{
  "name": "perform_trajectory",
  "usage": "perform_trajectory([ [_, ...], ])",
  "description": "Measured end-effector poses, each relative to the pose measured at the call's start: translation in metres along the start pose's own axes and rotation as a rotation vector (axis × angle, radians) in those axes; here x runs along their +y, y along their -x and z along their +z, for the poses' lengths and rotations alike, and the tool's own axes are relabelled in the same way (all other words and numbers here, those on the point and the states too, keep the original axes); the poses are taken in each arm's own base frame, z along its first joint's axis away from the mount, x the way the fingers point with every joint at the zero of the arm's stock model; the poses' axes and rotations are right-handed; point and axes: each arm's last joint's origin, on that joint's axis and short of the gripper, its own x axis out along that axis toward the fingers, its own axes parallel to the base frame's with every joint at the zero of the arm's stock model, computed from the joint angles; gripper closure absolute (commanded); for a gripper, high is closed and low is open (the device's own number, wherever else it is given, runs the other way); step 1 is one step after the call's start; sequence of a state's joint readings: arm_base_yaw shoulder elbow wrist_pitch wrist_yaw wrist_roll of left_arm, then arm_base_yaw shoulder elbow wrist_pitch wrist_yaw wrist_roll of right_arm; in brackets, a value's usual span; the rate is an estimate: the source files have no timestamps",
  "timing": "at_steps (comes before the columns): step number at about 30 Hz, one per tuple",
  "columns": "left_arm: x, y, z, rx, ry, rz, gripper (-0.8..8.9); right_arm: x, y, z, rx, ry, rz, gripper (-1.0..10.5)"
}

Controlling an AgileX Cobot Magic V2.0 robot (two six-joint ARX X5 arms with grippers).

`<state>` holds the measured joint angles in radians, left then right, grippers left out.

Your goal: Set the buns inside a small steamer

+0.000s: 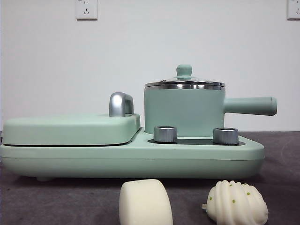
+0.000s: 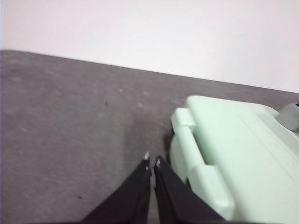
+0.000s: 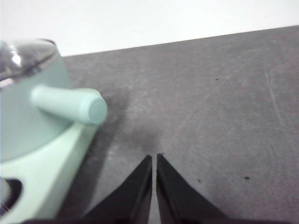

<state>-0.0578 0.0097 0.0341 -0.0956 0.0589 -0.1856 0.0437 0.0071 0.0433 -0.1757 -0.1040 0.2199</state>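
The smooth bun (image 1: 145,202) sits at the bottom centre of the front view, with the ridged bun (image 1: 236,203), dotted green, at the lower right; both lie on the grey table (image 1: 61,197), apart from each other. Behind them, right of centre, the small steamer (image 1: 183,111) stands on its mint-green base (image 1: 131,157), glass lid (image 1: 184,78) on, handle (image 1: 250,105) pointing right. The flat griddle (image 1: 70,129) fills the left half.

My left gripper (image 2: 152,161) has its jaws pressed together, holding nothing, above bare table just beside the griddle's corner. My right gripper (image 3: 153,157) is likewise pinched closed and empty, over the table near the steamer's handle. Neither bun shows in my wrist views. I see no readable writing anywhere.
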Motion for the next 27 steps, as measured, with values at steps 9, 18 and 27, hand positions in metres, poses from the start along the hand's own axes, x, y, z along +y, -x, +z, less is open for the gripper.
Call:
perform_trajectory([
  [9,-0.016,0.0,0.043,0.043,0.077,-0.077,7.97,0.018,0.022,0.062,-0.035,-0.086,0.078,9.3],
  [18,-0.045,-0.015,0.118,0.159,0.078,-0.313,7.97,0.041,0.031,0.129,0.122,-0.038,0.281,9.3],
  [27,-0.075,-0.04,0.164,0.293,0.052,-0.639,7.94,0.059,0.029,0.178,0.221,0.075,0.547,9.3],
])
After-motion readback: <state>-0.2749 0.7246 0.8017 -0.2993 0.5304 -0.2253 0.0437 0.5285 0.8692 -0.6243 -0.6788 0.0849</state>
